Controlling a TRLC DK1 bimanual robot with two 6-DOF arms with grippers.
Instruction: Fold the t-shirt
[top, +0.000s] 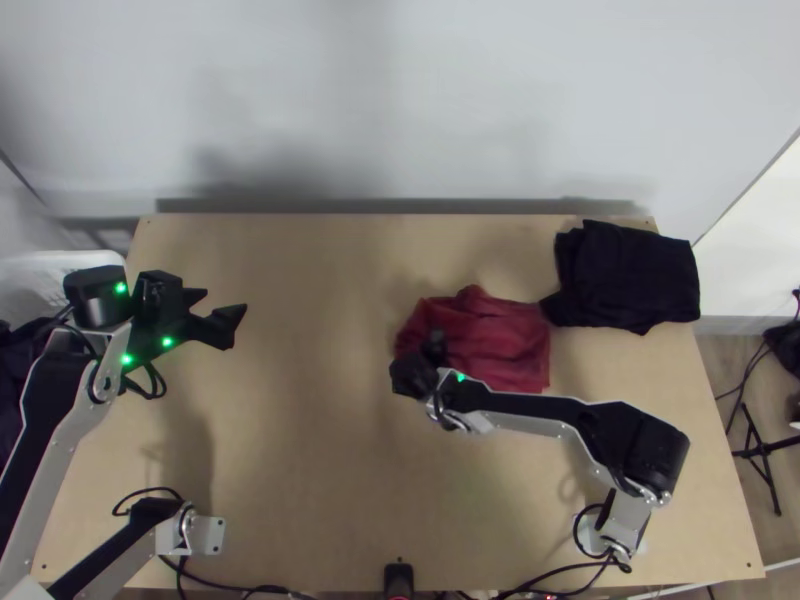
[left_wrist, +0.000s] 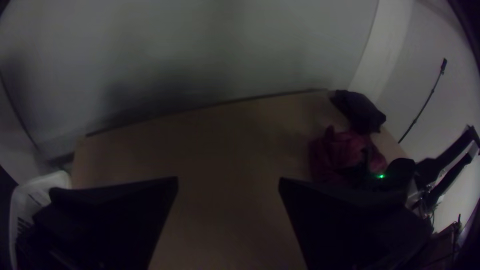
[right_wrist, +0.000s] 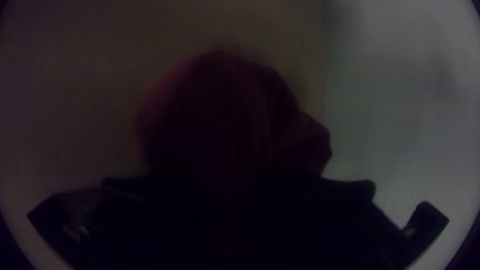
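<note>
On the light wooden table (top: 310, 450), the red t-shirt (top: 500, 345) was seen to the right of the middle, set well in from both the far and near edges. It was left rumpled, with uneven folds and a small raised peak towards the far edge

The right gripper (top: 422, 362) was held low at the t-shirt's left end, its arm being stretched across from the near right corner. How widely it was opened, and whether any cloth was gripped, could not be told. In the right wrist view, red cloth was seen bulging out directly beyond it

The left gripper (top: 225, 301) was held near the table's left edge, towards the far left corner and well apart from the t-shirt. In the left wrist view, the left gripper (left_wrist: 228, 180) was seen with its fingers parted widely, and nothing was held between them

By the far right corner, a folded black cloth (top: 630, 280) was laid partly over the right edge, one corner reaching the t-shirt. A white basket (left_wrist: 42, 182) was placed just beside the left edge
</note>
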